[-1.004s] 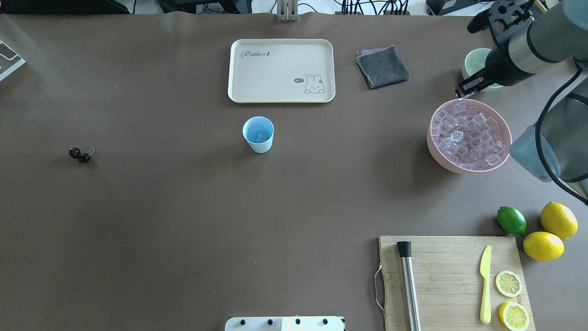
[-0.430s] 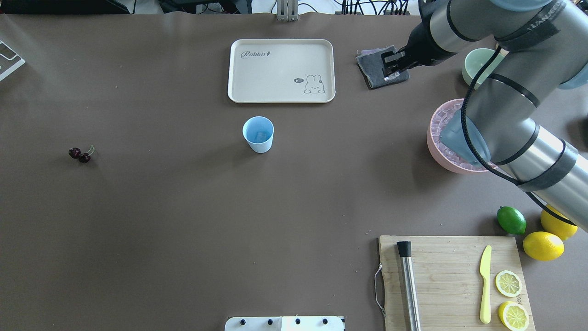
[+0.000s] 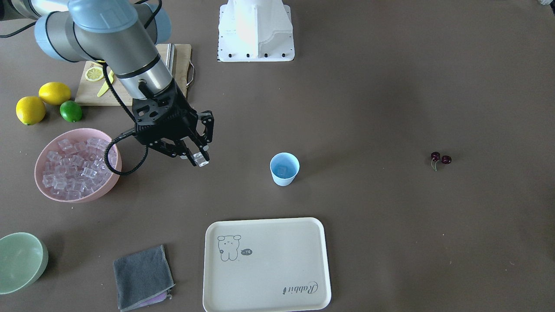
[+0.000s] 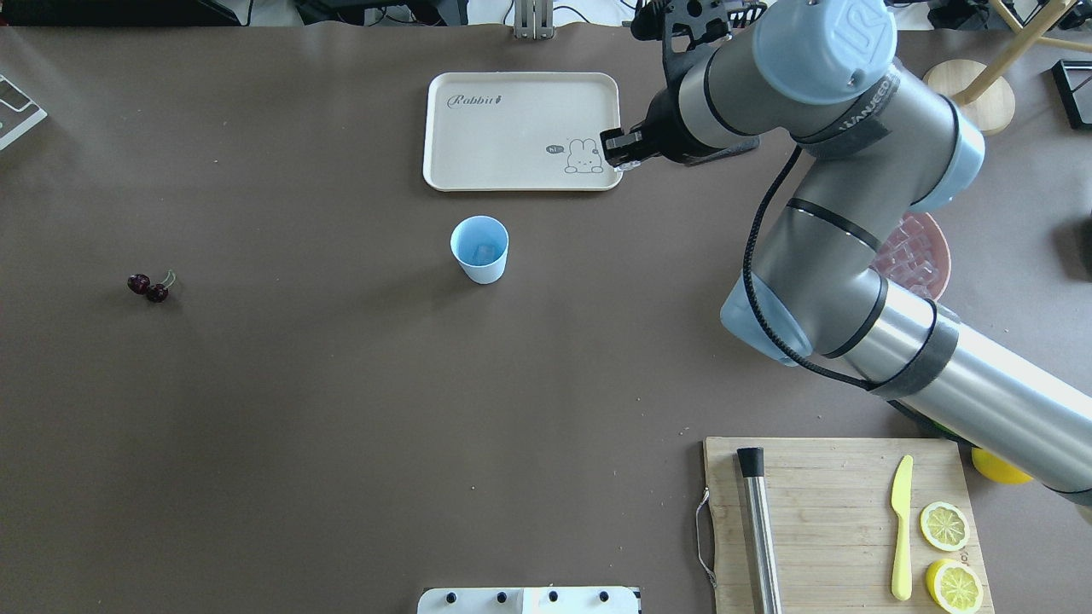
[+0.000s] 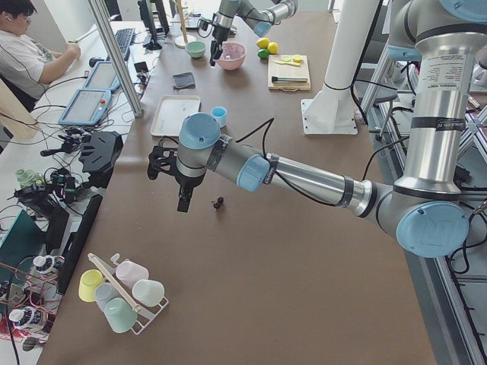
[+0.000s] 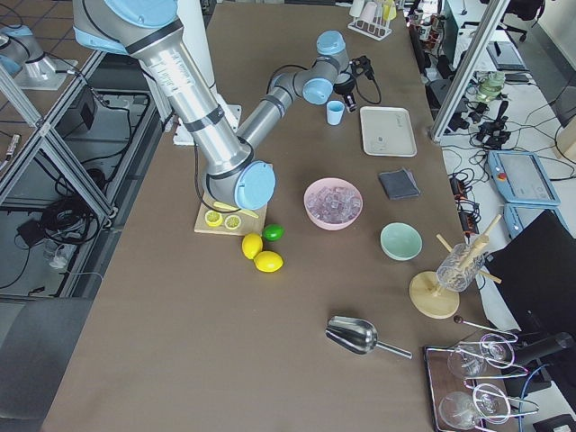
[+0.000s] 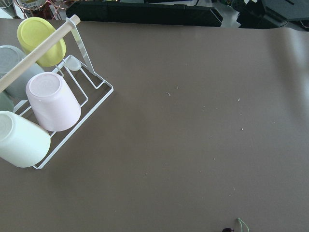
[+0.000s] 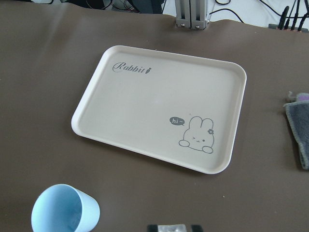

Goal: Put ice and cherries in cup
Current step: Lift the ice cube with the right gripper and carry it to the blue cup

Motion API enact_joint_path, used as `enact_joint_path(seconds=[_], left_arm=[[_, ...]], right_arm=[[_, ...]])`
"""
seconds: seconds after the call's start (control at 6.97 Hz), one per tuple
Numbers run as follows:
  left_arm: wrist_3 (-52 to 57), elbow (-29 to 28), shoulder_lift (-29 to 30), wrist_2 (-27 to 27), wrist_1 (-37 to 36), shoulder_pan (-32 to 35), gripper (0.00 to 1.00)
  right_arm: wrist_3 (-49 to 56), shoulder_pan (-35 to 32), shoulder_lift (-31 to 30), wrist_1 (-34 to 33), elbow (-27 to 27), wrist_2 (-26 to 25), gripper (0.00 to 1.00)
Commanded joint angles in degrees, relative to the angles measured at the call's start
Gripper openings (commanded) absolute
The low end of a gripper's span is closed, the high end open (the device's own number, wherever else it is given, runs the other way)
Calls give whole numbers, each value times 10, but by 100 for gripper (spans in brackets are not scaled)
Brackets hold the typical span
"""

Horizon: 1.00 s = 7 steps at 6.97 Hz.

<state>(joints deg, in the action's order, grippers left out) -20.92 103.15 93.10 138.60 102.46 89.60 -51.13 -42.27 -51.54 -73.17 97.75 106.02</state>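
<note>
The right tool point(image 3: 198, 157) is closed narrowly on a single clear ice cube point(image 3: 201, 160), pinched at the fingertips; in the front-facing view it hangs above the tabletop point(image 3: 373, 108) between the pink bowl point(image 3: 100, 192) and the cup point(image 3: 284, 170), apart from both; the wrist tilts so the fingers point down and toward the cup's side. The right wrist view shows the cube caught between two dark fingertips at its bottom edge, with the cup low on the left and the cream tray point(image 3: 277, 260) lying beyond.

The cup stands upright on the tabletop, near the tray's long edge but not touching it; another cube point(image 4: 485, 252) shows inside it at the bottom. The rest of the ice point(image 3: 73, 167) is heaped in the pink bowl, filling it close to the rim.

The cherries point(image 4: 148, 286) lie on the bare tabletop well apart from the cup, on the robot's left, the two fruits touching and their green stems joined.

The left tool point(image 5: 183, 204) appears only in the exterior left view, pointing downward close to the cherries; whether its fingers are wide or narrow I cannot tell.
</note>
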Motion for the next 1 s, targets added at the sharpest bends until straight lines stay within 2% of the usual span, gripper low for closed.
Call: enact_joint_path(seconds=[0.0,0.29,0.43,0.57,0.72,0.86], left_arm=[[0,1,0,1,0,-1,98],[0,-2,0,0,0,-1,98],[0,-3,0,0,0,-1,98],[0,-4,-1,0,-1,-1,98],[1,-5,-1,0,0,-1,98],[1,-5,-2,0,-1,-1,98]], right_arm=[[-39,69,60,15,-60,-104,0],[-41,105,107,15,-105,-137,0],[-47,131,105,56,-120,-172,0],[-50,140,108,127,-176,-181,0],[-49,141,107,152,-205,-181,0],[-50,141,106,153,-205,-181,0]])
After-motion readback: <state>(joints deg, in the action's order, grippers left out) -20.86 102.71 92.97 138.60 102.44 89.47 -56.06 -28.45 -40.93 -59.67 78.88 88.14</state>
